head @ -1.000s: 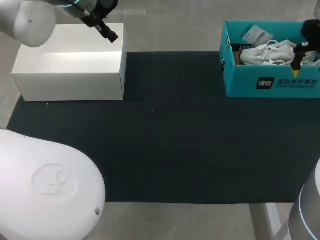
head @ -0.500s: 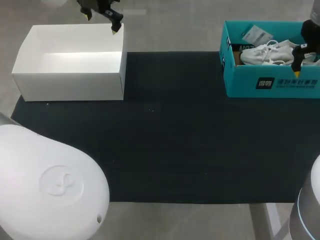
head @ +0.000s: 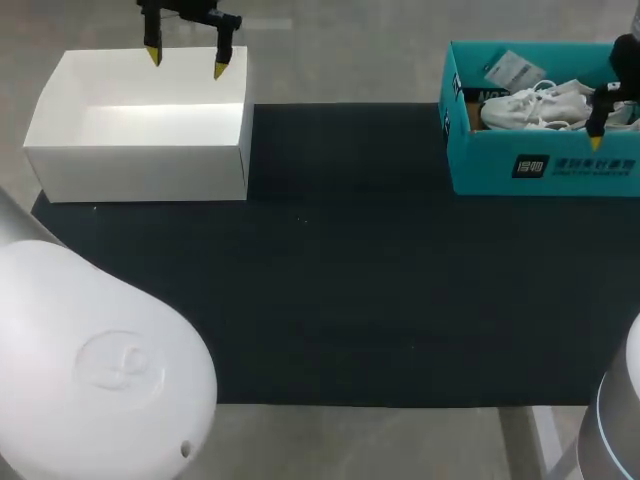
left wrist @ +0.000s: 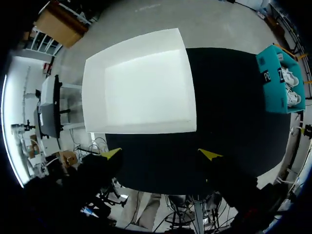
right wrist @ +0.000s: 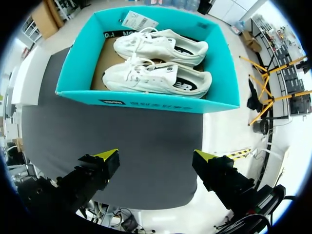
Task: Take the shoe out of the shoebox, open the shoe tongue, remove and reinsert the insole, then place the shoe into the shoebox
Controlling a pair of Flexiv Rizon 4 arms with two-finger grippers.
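In the head view you have the left gripper (head: 186, 60) spread wide over the far wall of the white box (head: 140, 170), and both white shoes (head: 530, 105) lie in the teal shoebox (head: 545, 165). Your left wrist view shows its fingers apart and empty. In your right wrist view the right gripper (right wrist: 156, 156) is released, holding nothing, over the black mat (right wrist: 122, 131) just short of the shoebox.

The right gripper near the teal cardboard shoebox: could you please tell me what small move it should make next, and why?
Probably lower the right gripper toward the nearer white lace-up sneaker: its fingers stand open and empty, and both sneakers lie untouched in the teal cardboard shoebox ahead of them.
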